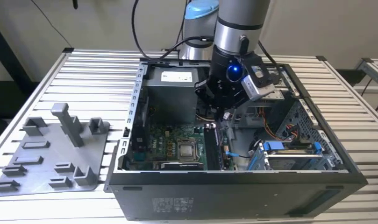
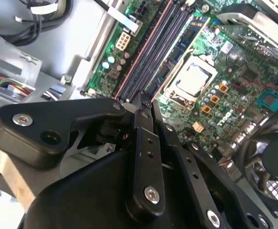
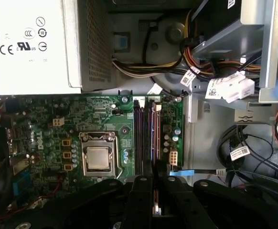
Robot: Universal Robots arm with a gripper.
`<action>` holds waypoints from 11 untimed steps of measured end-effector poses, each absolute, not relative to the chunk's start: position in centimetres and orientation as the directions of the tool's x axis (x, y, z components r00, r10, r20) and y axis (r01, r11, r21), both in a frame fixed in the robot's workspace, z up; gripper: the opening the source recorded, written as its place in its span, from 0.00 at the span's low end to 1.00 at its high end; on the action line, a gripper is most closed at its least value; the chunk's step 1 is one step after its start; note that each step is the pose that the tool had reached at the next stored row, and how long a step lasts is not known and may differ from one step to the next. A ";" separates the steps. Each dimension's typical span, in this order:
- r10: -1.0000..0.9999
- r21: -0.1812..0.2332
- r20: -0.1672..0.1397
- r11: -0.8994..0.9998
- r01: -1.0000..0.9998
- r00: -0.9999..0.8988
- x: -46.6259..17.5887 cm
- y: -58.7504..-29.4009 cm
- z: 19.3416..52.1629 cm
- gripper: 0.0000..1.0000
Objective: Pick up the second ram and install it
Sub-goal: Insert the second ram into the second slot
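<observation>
Green circuit board point(image 3: 48, 124) lies flat on the floor of the open computer case point(image 1: 238, 196). Its long black slots point(image 3: 146, 133) run side by side, from near to far, just to the exterior view's right of the square processor socket point(image 3: 97, 157). The case has no side panel, so the board faces straight up and can be reached from above.

The gripper point(image 3: 155, 183) has its fingers drawn narrow. In the first wrist view a thin strip shows edge-on in the slim gap between them. I judge this to be the second ram point(image 3: 155, 202), clamped by its flat faces. It is held with its length along the line of the slots, probably so that its lower edge can meet a slot squarely and not at an angle. Whether it touches a slot yet I cannot tell.

In the exterior view the arm comes in from the far side of the slatted table point(image 1: 95, 70). Its wrist points straight down into the middle of the case, just to the right of the pale power supply box point(image 1: 173, 77). In both wrist views the fingertips sit over one end of the slots. A grey parts stand point(image 1: 52, 154) sits well apart on the table, at the exterior view's left.
</observation>
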State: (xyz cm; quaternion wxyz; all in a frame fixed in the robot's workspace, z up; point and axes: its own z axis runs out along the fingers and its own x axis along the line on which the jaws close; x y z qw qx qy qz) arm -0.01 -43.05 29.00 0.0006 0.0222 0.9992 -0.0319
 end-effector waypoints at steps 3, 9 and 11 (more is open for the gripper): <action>0.043 -0.064 -0.003 0.997 0.043 -0.999 -0.2 -43.1 28.6 0.14; 0.041 -0.063 0.001 0.997 0.041 -0.999 -0.3 -43.1 28.0 0.14; 0.039 -0.061 0.001 0.997 0.039 -0.999 -0.4 -43.2 27.7 0.14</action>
